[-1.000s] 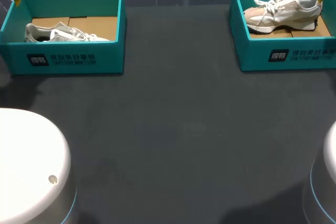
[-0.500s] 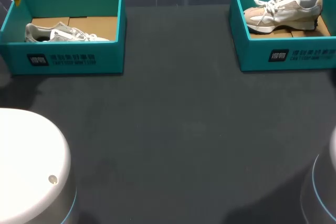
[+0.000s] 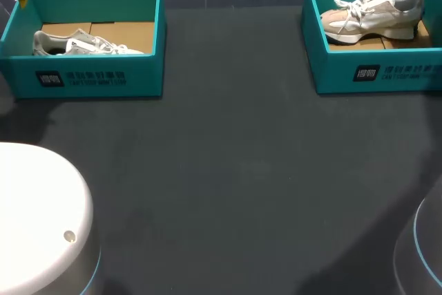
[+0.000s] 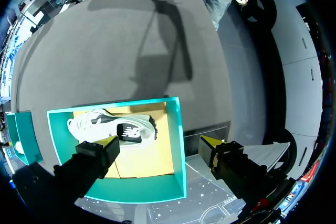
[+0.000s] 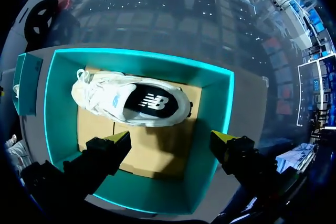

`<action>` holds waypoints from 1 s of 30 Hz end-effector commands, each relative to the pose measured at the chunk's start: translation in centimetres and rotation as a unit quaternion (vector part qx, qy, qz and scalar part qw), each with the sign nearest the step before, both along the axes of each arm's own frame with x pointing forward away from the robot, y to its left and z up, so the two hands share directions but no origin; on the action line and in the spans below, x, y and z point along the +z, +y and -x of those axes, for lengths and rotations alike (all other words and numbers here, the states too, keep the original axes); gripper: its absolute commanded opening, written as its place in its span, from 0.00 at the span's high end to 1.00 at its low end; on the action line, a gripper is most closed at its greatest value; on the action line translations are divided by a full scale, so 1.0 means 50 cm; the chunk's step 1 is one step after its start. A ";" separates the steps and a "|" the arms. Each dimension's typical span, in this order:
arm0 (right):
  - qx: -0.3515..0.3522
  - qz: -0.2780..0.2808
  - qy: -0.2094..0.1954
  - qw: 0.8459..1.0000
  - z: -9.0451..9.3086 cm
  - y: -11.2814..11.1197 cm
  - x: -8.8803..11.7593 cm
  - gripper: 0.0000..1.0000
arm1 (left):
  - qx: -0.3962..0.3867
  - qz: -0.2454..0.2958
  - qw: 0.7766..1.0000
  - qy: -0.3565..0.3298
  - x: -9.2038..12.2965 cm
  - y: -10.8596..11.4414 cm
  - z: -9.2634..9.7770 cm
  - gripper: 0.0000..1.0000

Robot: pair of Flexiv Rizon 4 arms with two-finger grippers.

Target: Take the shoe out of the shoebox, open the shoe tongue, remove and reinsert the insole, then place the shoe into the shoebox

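The dark grey surface (image 3: 235, 170) carries two teal shoeboxes, well apart, one beneath each of my hands.

The right shoebox (image 5: 55, 129) lies straight below my right hand (image 5: 170, 136), open at the top, with a cardboard floor (image 5: 94, 124). The right shoe (image 5: 131, 100) is pale, with white laces and a dark insole showing through its opening. It sits on that cardboard with the opening turned up toward me, just ahead of my fingers and clear of them. My right hand is spread wide and holds nothing. One yellow fingertip (image 5: 122, 138) hangs above the cardboard, and the other hangs above the box's wall on the side of the shoe's heel.

The left shoebox (image 4: 181, 145) lies below my left hand (image 4: 160, 141), but off to one side of it. One of the box's walls runs under the gap between my fingers, so one fingertip is over the cardboard inside and the other is outside the box, past that wall. The left shoe (image 4: 113, 128) is white, with a dark insole facing up. It rests on the box's floor just ahead of the fingertip that is over the box, and nothing touches it. My left hand is also spread wide and holds nothing.

Both shoes are in their boxes, each above the hand's level by none of its parts, and both hands hang above them.
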State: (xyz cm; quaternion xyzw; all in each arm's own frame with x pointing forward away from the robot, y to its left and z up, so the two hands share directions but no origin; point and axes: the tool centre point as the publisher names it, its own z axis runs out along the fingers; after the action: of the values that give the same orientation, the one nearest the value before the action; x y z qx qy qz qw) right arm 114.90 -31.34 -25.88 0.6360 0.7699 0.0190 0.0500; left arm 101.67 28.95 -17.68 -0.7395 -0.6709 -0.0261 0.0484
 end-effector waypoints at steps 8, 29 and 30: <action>-0.021 -0.001 0.049 0.999 -0.067 -0.013 -0.047 0.00 | -0.001 -0.001 1.000 0.001 0.001 0.001 -0.002 0.00; -0.050 -0.002 0.070 0.996 -0.074 -0.038 -0.119 0.14 | -0.001 -0.001 1.000 0.001 0.001 0.001 -0.002 0.00; -0.050 -0.002 0.072 0.996 -0.073 -0.039 -0.122 0.14 | -0.001 -0.001 1.000 0.001 0.001 0.001 -0.002 0.00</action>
State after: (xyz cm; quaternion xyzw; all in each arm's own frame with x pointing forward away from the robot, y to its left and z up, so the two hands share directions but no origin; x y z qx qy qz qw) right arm 117.61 -33.01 -31.41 0.6736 0.7389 -0.0079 0.0175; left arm 101.67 28.95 -17.68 -0.7395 -0.6709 -0.0260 0.0484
